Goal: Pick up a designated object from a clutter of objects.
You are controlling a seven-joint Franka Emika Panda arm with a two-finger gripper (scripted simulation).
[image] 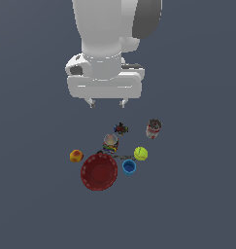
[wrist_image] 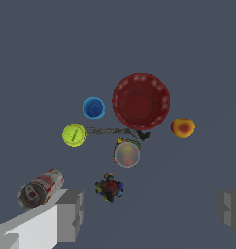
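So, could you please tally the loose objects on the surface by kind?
Cans: 2, striped can, red-and-white can
Bowl: 1
Blue cup: 1
Yellow-green ball: 1
Orange fruit: 1
Thin grey tool: 1
Tiny spiky thing: 1
Total: 8

Floor (image: 32,204) is just a flat dark grey-blue surface, and everything sits on it in one loose bunch around lower centre of the exterior view. Red bowl (image: 98,172) is lowest, with the blue cup (image: 129,167) just to its right and the orange fruit (image: 76,156) to its upper left. Yellow-green ball (image: 141,153) is above the cup. Striped can (image: 110,143) stands above the bowl. Tiny dark spiky thing (image: 121,129) is above that, and the red-and-white can (image: 153,128) stands upright off to its right.
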